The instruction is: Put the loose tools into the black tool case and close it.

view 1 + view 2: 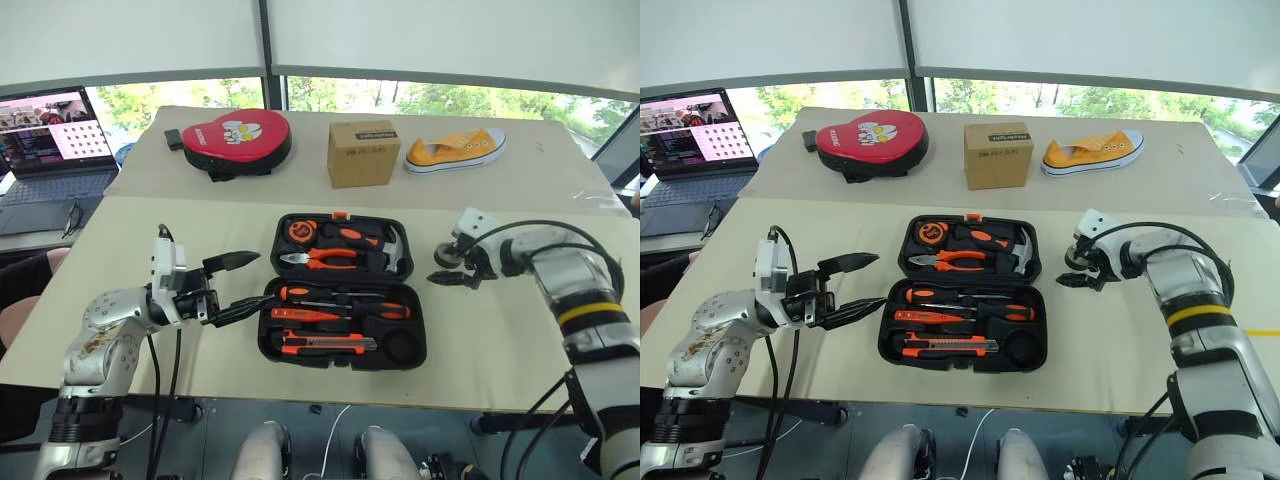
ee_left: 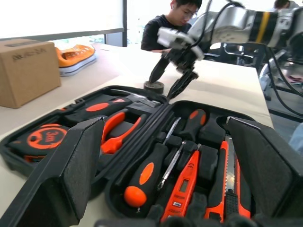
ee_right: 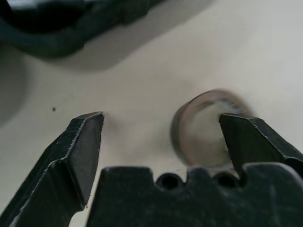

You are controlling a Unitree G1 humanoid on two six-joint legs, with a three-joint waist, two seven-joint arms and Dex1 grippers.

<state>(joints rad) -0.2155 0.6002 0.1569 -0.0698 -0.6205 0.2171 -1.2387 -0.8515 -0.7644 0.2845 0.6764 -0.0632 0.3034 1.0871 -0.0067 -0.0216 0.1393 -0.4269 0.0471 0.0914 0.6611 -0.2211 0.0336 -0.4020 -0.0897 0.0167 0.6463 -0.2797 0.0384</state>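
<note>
Bare table (image 1: 480, 330) surrounds the open black tool case (image 1: 343, 290).

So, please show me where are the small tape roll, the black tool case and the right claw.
small tape roll (image 3: 203, 137): right wrist view, on its inner ring.
black tool case (image 1: 272, 348): left eye view, on its front left rim.
right claw (image 2: 171, 81): left wrist view, midway between its fingertips.

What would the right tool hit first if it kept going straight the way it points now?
Most likely the small dark tape roll on the table: the right tool, open, points down at it, one finger over its rim.
</note>
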